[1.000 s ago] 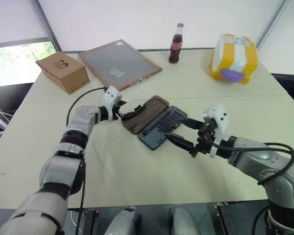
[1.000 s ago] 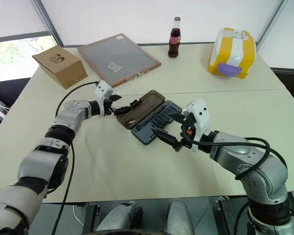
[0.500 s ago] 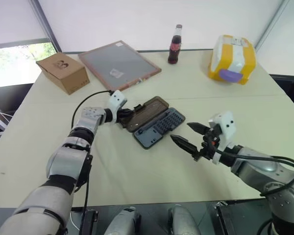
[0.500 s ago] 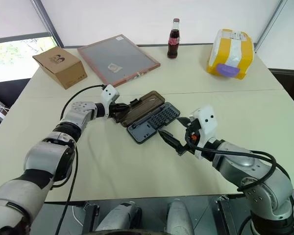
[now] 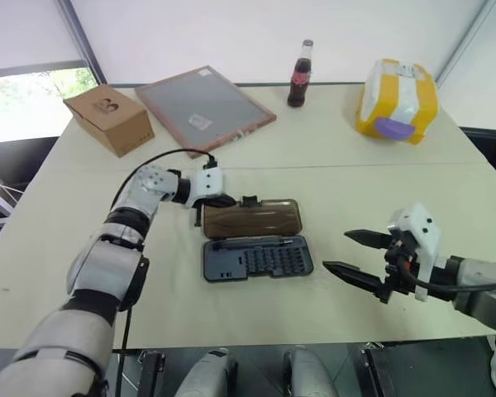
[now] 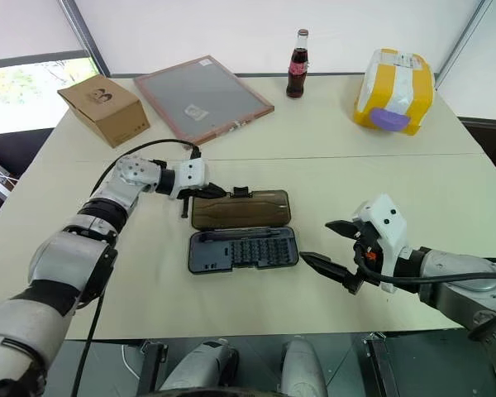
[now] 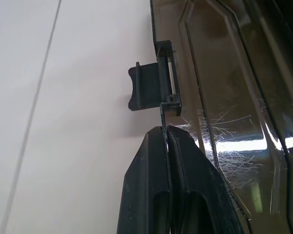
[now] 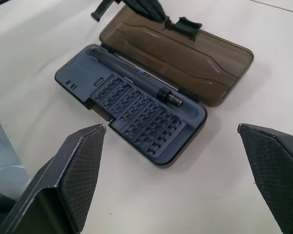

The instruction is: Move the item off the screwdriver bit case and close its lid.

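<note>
Found nothing lying on the screwdriver bit case (image 5: 257,258): tray of bits bare, so first half of the job judged done. Left the second half undone: the lid (image 5: 252,218) lay flat open on the table (image 5: 355,165), hinged along the far side of the tray, smoky brown inner face up.

At the case's far left corner, saw the left gripper (image 5: 226,201) with fingers pressed together at the lid's outer edge, just beside the black latch tab (image 5: 250,201); in the left wrist view appeared to nip the thin rim there, well placed for swinging the lid over. To the right of the case, near but apart, saw the right gripper (image 5: 337,251) spread wide and holding nothing.

As for writing: beyond the case to the far left, noted a cardboard box (image 5: 107,120) with a dark printed mark, too small to read. Behind the case, noted a pink-framed grey board (image 5: 205,107) bearing a small white sticker (image 5: 201,123), unreadable. Further back and slightly right, noted a dark drink bottle (image 5: 298,74) with a red label, lettering not legible. Far right of the case, noted a yellow container (image 5: 397,99) with white taped labels and a purple patch, text illegible.
</note>
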You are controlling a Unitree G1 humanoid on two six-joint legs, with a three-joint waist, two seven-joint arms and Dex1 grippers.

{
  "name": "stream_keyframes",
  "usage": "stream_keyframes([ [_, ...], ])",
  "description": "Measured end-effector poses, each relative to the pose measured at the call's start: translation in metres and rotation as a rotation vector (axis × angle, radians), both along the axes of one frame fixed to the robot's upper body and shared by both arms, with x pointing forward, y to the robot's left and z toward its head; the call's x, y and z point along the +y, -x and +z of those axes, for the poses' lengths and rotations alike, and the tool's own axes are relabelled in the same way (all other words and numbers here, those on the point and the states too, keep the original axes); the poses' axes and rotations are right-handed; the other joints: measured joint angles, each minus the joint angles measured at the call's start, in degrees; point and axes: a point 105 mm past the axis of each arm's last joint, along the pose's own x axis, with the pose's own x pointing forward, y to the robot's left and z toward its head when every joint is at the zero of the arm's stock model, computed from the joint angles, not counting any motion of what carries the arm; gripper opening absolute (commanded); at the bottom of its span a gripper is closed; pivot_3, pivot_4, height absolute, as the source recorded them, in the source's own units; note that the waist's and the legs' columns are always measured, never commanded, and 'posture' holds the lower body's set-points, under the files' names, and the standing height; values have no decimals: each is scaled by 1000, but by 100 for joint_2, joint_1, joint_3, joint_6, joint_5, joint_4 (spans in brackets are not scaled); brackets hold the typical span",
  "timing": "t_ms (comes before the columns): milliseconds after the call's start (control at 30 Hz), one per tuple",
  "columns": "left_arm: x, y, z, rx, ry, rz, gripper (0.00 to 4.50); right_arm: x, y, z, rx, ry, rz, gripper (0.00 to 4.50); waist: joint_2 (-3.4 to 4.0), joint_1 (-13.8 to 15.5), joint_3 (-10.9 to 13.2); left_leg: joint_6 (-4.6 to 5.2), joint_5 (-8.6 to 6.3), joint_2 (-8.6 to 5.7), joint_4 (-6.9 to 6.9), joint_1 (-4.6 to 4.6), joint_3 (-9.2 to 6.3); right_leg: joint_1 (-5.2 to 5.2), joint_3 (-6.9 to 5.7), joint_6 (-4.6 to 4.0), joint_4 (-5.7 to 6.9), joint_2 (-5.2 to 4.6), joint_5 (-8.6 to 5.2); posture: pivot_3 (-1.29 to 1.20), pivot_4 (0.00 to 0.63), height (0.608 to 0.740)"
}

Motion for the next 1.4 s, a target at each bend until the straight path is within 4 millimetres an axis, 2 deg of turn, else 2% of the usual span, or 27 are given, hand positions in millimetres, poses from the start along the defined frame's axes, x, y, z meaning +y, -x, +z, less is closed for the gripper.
stream_keyframes([
  [333, 0, 6, -17, 59, 7, 4, 29, 4, -1, -5, 5, 7, 6, 4500, -1, 4, 0, 0, 0, 0, 2, -1, -1, 0, -1, 2, 1, 2, 1, 0, 150, 740],
  [800, -3, 7, -17, 76, 39, 6, 29, 10, -7, -5, -2, 2, 29, 4500, -1, 9, 0, 0, 0, 0, 6, -2, -2, 0, 0, 3, 2, 1, 2, 0, 150, 740],
  [1067, -7, 24, -27, 131, 37, -97, 29, 9, -8, -7, 5, 3, 29, 4500, 0, -3, 0, 0, 0, 1, 5, -1, -2, 0, -1, 3, 2, 2, 1, 0, 150, 740],
  [1233, -7, 25, -28, 146, 34, -99, 29, 10, -8, -8, 5, -2, 25, 4500, 0, 0, 0, 0, 0, 1, 7, -1, -2, 0, -1, 3, 3, 2, 1, 0, 150, 740],
  [1333, -6, 24, -28, 153, 33, -79, 878, 8, -9, -8, 0, 6, 19, 4500, 0, -1, 0, 0, 0, 1, 7, -1, -2, 0, -1, 3, 4, 2, 2, 0, 150, 740],
  [1400, -4, 22, -27, 147, 35, -62, 1645, 8, -9, -8, -1, 8, 18, 4500, 0, -1, 0, 0, 0, 1, 8, 0, -2, 0, -1, 3, 5, 2, 2, 0, 150, 740],
])
